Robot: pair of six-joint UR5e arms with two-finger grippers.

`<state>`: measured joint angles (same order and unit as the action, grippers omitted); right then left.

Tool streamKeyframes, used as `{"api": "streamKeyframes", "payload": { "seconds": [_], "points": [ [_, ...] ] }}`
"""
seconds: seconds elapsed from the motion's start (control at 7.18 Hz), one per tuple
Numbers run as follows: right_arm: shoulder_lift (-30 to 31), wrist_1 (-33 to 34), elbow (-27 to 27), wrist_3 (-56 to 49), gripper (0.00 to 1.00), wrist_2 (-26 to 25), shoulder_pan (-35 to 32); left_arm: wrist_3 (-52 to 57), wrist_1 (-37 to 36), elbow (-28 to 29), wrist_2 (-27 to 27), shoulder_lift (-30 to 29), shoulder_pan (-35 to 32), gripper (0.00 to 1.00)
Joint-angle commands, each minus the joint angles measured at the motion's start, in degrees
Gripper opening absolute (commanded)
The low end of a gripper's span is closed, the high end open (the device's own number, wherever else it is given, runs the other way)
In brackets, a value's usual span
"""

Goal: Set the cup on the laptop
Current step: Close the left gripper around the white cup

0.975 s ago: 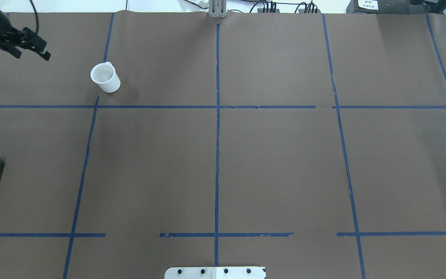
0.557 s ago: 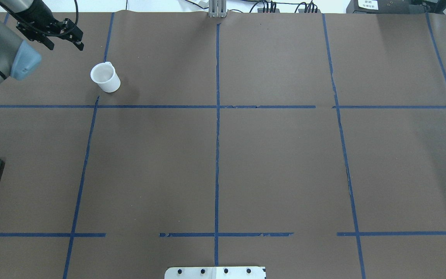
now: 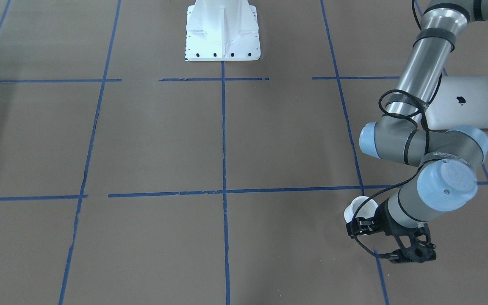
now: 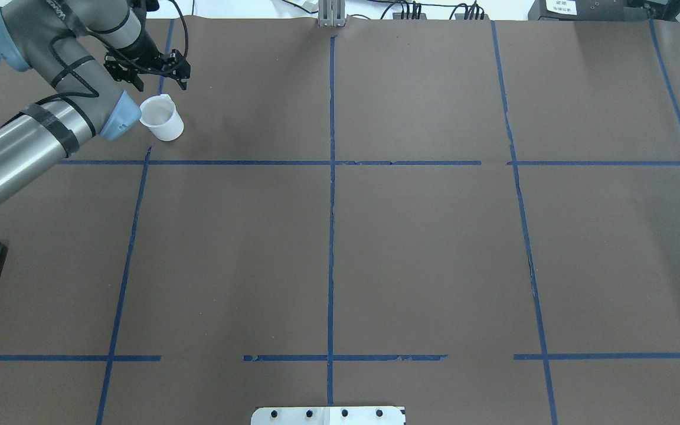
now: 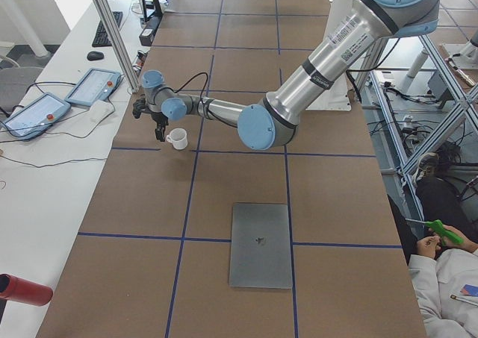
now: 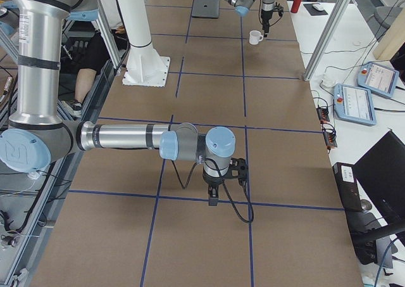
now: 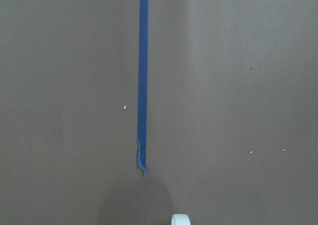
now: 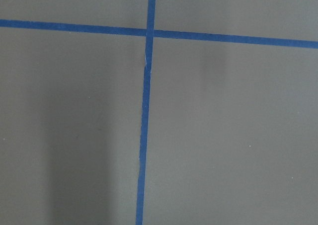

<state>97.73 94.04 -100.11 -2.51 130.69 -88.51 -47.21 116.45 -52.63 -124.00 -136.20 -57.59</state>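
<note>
At the far left corner of the table (image 4: 611, 236), we hold our left gripper (image 4: 162, 86) spread wide and empty just beside the cup (image 4: 161, 118), which stands upright there. Nothing is grasped yet: the pick, the carry and the set-down on the closed laptop (image 5: 260, 245), well apart from the cup, are all left, we judge. Our right gripper (image 6: 213, 195) is open. Brown paper (image 4: 434, 265) with blue tape lines (image 4: 331, 236) covers the table; control tablets (image 5: 93, 86) lie on a side desk (image 5: 45, 174).
</note>
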Motion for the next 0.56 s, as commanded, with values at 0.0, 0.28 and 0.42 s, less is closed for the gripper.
{"api": "streamKeyframes", "payload": {
  "seconds": [0.0,0.28,0.42],
  "points": [
    [0.00,0.00,0.00,0.05,1.00,0.00,0.00,-0.43,0.54,2.96,0.25,-0.21,1.25,0.86],
    [0.00,0.00,0.00,-0.04,1.00,0.00,0.00,-0.69,0.36,3.59,-0.36,-0.38,1.60,0.20],
    [0.00,0.00,0.00,0.05,1.00,0.00,0.00,-0.78,-0.33,3.59,-3.15,-0.64,1.34,0.00]
  ]
}}
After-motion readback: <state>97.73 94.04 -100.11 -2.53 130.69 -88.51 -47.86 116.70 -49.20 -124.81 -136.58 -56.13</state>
